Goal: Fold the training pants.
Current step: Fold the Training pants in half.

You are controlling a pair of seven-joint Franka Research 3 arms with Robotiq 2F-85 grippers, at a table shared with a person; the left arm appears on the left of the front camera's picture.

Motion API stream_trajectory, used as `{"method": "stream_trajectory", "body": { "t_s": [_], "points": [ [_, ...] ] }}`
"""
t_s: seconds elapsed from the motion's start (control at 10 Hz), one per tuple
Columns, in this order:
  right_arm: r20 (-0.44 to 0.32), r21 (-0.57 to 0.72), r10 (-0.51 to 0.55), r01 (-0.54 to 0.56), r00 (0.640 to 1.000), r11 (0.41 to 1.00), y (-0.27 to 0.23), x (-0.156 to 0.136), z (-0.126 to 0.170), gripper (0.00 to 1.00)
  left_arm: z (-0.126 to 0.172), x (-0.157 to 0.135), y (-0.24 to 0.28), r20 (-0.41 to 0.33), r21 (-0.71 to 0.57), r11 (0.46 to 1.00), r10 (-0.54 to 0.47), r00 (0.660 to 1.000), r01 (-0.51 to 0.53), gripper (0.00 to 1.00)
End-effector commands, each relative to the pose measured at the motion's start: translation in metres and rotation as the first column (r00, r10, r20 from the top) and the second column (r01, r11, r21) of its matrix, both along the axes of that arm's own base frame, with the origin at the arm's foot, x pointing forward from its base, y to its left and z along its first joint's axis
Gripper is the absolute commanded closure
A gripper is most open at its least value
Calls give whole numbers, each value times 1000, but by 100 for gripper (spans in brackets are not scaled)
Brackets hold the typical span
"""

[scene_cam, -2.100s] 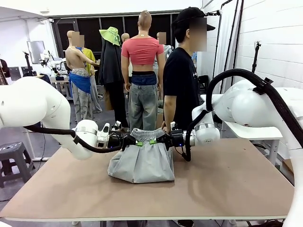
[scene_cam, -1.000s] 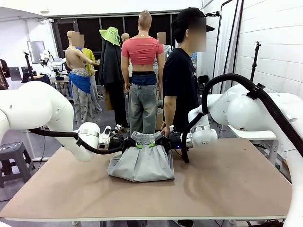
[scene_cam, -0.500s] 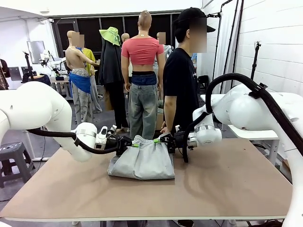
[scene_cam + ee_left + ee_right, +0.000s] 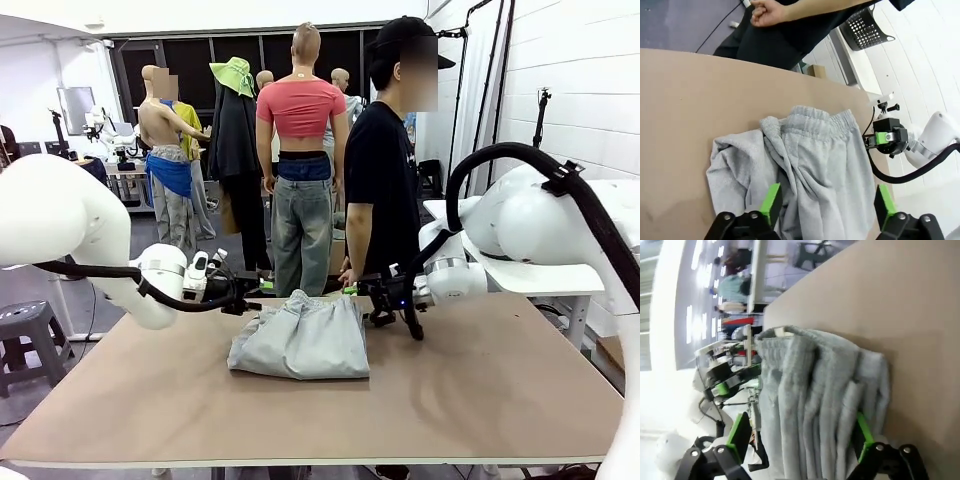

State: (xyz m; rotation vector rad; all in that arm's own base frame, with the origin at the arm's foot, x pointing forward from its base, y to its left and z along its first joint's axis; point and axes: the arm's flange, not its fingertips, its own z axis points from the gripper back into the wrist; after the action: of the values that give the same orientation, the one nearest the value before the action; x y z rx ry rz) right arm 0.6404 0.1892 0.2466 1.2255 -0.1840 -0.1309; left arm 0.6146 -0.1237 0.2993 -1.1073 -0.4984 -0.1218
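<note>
- L gripper [image 4: 247,300] fingers are spread wide, nothing in them; in the L wrist view its green pads [image 4: 771,201] stand apart over the cloth, not pinching it
- R gripper [image 4: 368,302] fingers are spread wide too, holding nothing; in the R wrist view the pads [image 4: 739,432] sit on each side of the cloth w/ gaps
- the training pants [image 4: 302,338] lie on the table [image 4: 480,400], near the far edge, between the 2 grippers; they look folded into a short thick pile; the stretchy waist part [image 4: 815,117] is at the far side, toward the person [image 4: 385,170]
- L gripper is just beside the pants' L far corner; R gripper is just beside the R far corner; can't tell if either one touches the cloth
- the pants look soft, light & floppy; they'll bend & sag if picked up at 1 spot; not breakable; cloth may slide a bit on the smooth table
- best place to grab, I think: the thick waist part or a folded edge, 1 gripper at each corner, so it stays flat
- the pile is a bit bumpy & lopsided on the L side; a tug there could undo the fold
- the person stands at the far side, hand [image 4: 765,11] held off the table, not touching the pants
</note>
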Motion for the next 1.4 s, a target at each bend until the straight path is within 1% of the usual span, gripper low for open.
{"method": "stream_trajectory", "body": {
  "t_s": [0.0, 0.1, 0.2, 0.3, 0.4, 0.6, 0.7, 0.8, 1.3],
  "points": [
    [-140, -180, 3, -28, 990, 983, -3, -10, 25, 0, 19, -27, 17, 38, -3, 999, 39, 999, -39, 0],
    [-179, -241, -20, -24, 984, 970, -11, -16, 36, 0, 29, -40, 27, 49, -8, 999, 50, 998, -50, 0],
    [-179, -265, -36, -13, 983, 964, -18, -22, 49, 0, 37, -52, 39, 63, -12, 998, 65, 996, -65, 0],
    [-159, -271, -47, 2, 986, 963, -24, -27, 61, 0, 43, -58, 48, 74, -15, 997, 82, 994, -81, 0],
    [-122, -262, -53, 19, 991, 965, -29, -28, 72, 0, 48, -57, 55, 88, -19, 996, 89, 992, -88, 0],
    [-113, -257, -56, 25, 992, 966, -29, -38, 76, 0, 51, -62, 51, 86, -21, 996, 83, 993, -82, 0],
    [-85, -249, -53, 30, 995, 968, -28, -36, 75, 0, 51, -59, 49, 76, -14, 997, 74, 994, -73, 0],
    [-116, -253, -44, 13, 992, 967, -30, -27, 83, 0, 55, -56, 56, 59, 1, 996, 88, 994, -88, 0],
    [-116, -253, -44, 13, 992, 967, -30, -27, 83, 0, 55, -56, 56, 59, 1, 996, 88, 994, -88, 0]
  ]
}}
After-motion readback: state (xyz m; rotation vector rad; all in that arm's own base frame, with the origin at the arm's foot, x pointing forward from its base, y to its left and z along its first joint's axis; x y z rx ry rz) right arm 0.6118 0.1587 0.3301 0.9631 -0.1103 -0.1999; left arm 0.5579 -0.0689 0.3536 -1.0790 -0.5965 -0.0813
